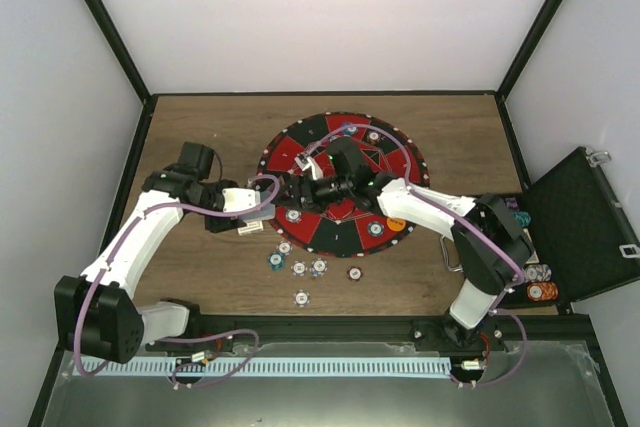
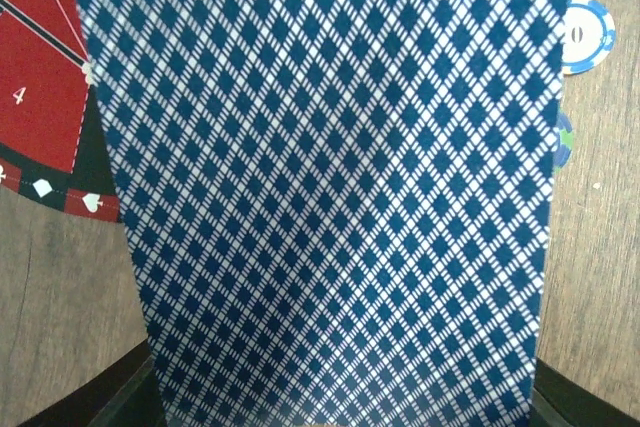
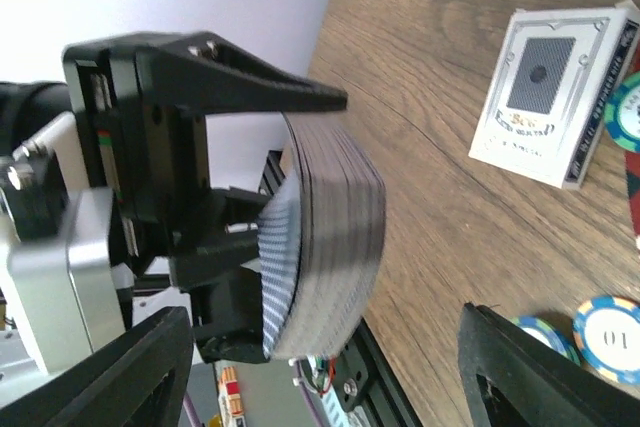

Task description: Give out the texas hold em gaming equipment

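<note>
Setting: wood-grain table point(image 1: 430, 127) inside a white-walled booth with black frame posts, both arms reaching in toward the middle.
Centrepiece: big round red-and-black mat point(image 1: 310, 132) with a small orange disc point(image 1: 396, 223) resting near its right rim.
Left gripper point(image 1: 242, 212): pressed shut on a thick deck of playing cards point(image 3: 340, 217) with blue-and-white diamond backs, one black finger against each long side edge. The deck is held off the table above the mat's near-left edge.
Left wrist view: card back point(image 2: 330, 197) fills almost the whole picture.
Right gripper point(image 3: 325, 347): fingers spread wide, facing the deck's free end and touching nothing.
Elsewhere: white cardboard card box point(image 3: 555, 97) lies flat on the wood. Striped-edge poker chips point(image 1: 300, 267) are scattered just below the mat, among them a blue-and-white chip marked 10 point(image 2: 585, 35). More chips point(image 1: 540, 292) are stacked inside the open black case point(image 1: 580, 217) at far right.
Handling: the deck looks light and its cards thin, slick and springy; it already bows under the clamp. Loose cards would likely slide or fan if the squeeze eased.
Where to grip: probably at the free edge, pinching across the faces so that only the outermost card peels away.
Risk: several cards may come off together, or the stack may spill over the mat.
Stage: dealing appears to be under way, with chips only partly shared out.
</note>
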Robot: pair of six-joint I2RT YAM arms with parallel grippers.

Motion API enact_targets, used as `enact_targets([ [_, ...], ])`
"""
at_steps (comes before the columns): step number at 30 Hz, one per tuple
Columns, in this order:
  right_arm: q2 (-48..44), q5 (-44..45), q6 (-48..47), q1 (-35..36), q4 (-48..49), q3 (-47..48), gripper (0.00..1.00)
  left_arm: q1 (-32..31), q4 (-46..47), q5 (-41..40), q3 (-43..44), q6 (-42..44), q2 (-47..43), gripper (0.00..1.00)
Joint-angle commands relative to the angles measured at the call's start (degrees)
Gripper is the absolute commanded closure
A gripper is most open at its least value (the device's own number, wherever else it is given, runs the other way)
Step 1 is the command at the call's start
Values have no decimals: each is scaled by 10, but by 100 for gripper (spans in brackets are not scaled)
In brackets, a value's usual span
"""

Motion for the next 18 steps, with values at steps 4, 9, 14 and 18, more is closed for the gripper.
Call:
enact_targets([
  [4, 42, -29, 46, 15, 61, 46, 31, -17, 2, 18, 12, -3, -14, 96],
  [9, 76, -35, 62, 31, 76, 71, 37, -22, 11, 14, 10, -6, -17, 96],
  [14, 97, -45, 102, 36, 126, 70, 49, -24, 14, 10, 10, -4, -23, 96],
  [18, 108, -51, 138, 36, 167, 65, 62, -26, 18, 13, 9, -1, -32, 96],
])
